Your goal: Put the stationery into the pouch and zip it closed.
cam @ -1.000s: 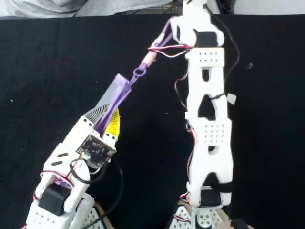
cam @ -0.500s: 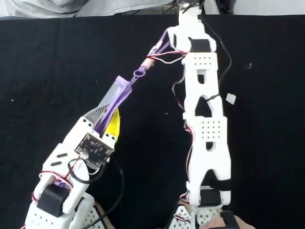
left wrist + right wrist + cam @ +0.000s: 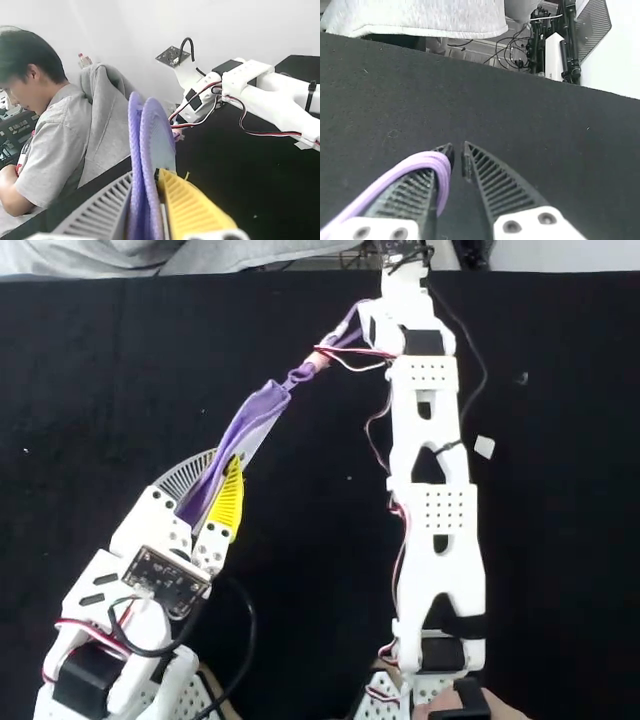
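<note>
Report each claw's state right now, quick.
Left claw: closed, holding the purple pouch.
Right claw: nearly closed, left finger hooked through the purple pull strap at the pouch's zip end.

Both white arms (image 3: 440, 520) carry red, white and black wires (image 3: 350, 348); the left gripper (image 3: 225, 457) has one grey, one yellow ribbed finger, the right gripper (image 3: 457, 150) black ones.

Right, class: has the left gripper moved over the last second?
Yes. The left gripper, holding the pouch, has drawn back toward the lower left in the high view, farther from the white scrap.
</note>
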`<action>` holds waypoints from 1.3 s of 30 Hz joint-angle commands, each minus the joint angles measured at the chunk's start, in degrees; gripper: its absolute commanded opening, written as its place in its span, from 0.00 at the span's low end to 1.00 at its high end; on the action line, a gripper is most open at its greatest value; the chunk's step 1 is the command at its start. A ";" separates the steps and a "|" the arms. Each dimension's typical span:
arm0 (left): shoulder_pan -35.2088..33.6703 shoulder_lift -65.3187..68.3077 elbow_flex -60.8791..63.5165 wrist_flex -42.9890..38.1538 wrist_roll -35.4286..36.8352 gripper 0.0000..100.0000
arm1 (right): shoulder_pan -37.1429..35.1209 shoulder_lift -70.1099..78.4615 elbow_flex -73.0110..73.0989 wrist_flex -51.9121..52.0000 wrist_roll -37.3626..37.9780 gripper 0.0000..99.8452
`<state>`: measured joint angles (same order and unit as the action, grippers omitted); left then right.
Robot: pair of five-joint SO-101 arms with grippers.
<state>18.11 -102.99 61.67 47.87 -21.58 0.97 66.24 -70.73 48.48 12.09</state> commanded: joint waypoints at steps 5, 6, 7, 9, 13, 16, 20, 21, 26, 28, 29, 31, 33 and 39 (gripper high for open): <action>0.04 -1.58 -11.21 -0.35 0.44 0.03 | 5.98 0.40 -0.75 -2.29 0.70 0.01; 0.04 -1.58 -11.03 -0.35 0.44 0.03 | 5.98 0.40 -0.75 -2.29 0.53 0.01; 0.04 -1.58 -10.77 -0.44 0.44 0.03 | 5.98 0.48 -0.75 -2.20 0.35 0.01; 0.04 -1.41 -10.15 -0.53 0.35 0.03 | 5.89 0.48 -0.75 -2.11 0.26 0.02; 0.04 -1.41 -5.14 -3.25 0.53 0.03 | 5.01 0.22 -0.75 -1.41 0.18 0.03; 0.04 -1.41 -2.42 -5.10 0.53 0.03 | 4.66 0.13 -1.36 -0.44 -1.05 0.13; 0.04 -1.32 -1.19 -6.24 0.35 0.03 | 4.31 0.48 -5.14 3.78 0.26 0.26; 0.04 -1.32 -0.84 -6.24 0.35 0.03 | 3.78 0.57 -6.37 5.10 1.05 0.28; -0.48 -1.23 4.88 -11.87 0.26 0.03 | 1.85 0.57 -10.33 10.64 2.81 0.34; -0.48 -1.23 6.99 -13.27 0.26 0.03 | 1.49 0.57 -12.70 13.19 2.64 0.35; -0.48 -1.23 7.52 -13.63 0.26 0.03 | 1.32 0.57 -14.11 14.42 2.55 0.36; -0.48 -1.14 7.60 -13.80 0.26 0.03 | 0.70 0.57 -17.10 17.32 2.64 0.37; -0.48 -1.14 7.78 -13.89 0.26 0.03 | -0.09 0.57 -20.70 20.57 2.73 0.37; -0.48 5.71 7.16 -15.12 0.53 0.03 | -2.90 -1.63 -24.92 27.16 2.64 0.37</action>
<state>17.76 -100.70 70.20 35.65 -21.49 -0.53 67.30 -92.62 73.89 14.46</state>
